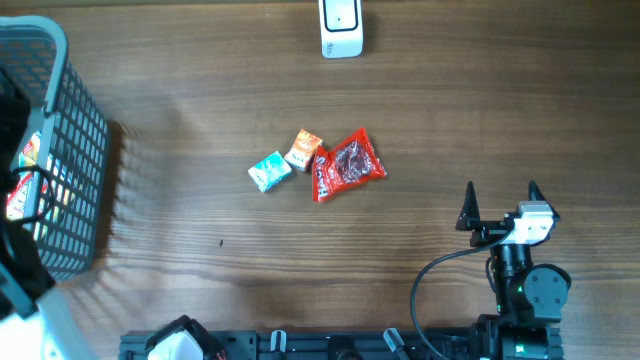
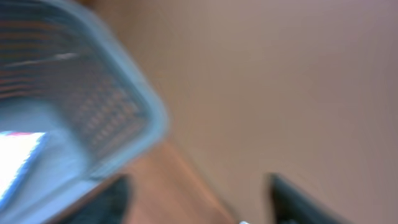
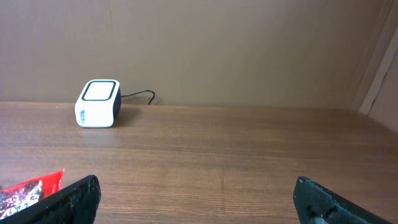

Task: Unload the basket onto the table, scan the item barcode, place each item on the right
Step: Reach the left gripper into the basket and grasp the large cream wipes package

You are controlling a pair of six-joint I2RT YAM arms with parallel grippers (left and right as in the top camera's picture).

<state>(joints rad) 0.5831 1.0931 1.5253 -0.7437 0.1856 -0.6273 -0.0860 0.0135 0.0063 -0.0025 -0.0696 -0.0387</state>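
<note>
Three small items lie mid-table: a teal packet (image 1: 269,171), an orange packet (image 1: 303,151) and a red packet (image 1: 347,165) (image 3: 31,186). The white barcode scanner (image 1: 340,28) (image 3: 98,103) stands at the table's far edge. My right gripper (image 1: 501,200) (image 3: 199,205) rests open to the right of the items, nothing between its fingers. The left wrist view is blurred. It shows my left gripper (image 2: 199,205) beside the basket's corner (image 2: 93,112), fingers apart with only bare table between them.
A grey plastic basket (image 1: 70,150) stands at the left edge with colourful packets (image 1: 30,170) inside. The left arm partly overlaps it in the overhead view. A black cable runs from the scanner along the wall.
</note>
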